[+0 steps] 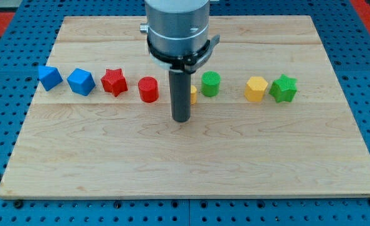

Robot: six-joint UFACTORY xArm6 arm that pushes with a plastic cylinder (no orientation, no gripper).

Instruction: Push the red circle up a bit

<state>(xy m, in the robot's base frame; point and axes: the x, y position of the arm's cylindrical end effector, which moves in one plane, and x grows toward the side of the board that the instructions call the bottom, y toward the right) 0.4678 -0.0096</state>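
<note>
The red circle (148,89) stands on the wooden board (191,157), left of centre, in a row of blocks. My tip (182,118) rests on the board just to the view's right of it and a little lower, a short gap away. The rod hides most of a yellow block (193,95) behind it.
In the same row, from the view's left: a blue block (49,77), a blue cube (81,81), a red star (115,82); to the right a green circle (211,83), a yellow hexagon (256,88) and a green star (283,88).
</note>
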